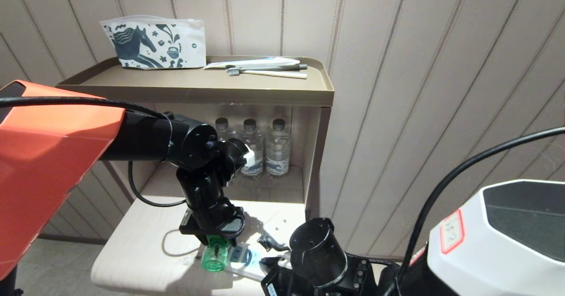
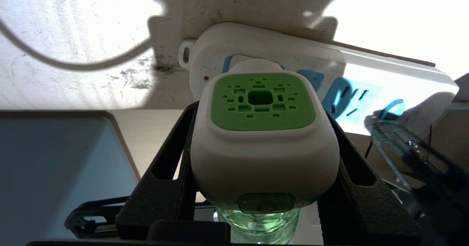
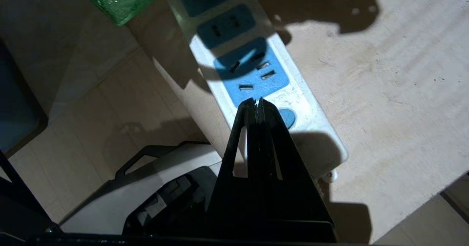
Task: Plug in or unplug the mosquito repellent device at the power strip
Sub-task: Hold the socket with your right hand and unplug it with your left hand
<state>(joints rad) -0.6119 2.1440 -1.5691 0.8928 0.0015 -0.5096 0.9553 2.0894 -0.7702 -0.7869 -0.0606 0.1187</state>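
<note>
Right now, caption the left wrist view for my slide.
Left gripper clamps the mosquito repellent device against the power strip.

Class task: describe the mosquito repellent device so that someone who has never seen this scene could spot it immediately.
Find the pale wooden shelf below the cabinet's water bottles. On it lies a white power strip; the mosquito repellent device sits at its end, gripped by the left pincer. Only it has a green perforated face and green bottle.

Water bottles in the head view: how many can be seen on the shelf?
3 water bottles stand in a row at the back of the lower shelf: left, partly behind the left arm, middle, right. More may be hidden.
</note>
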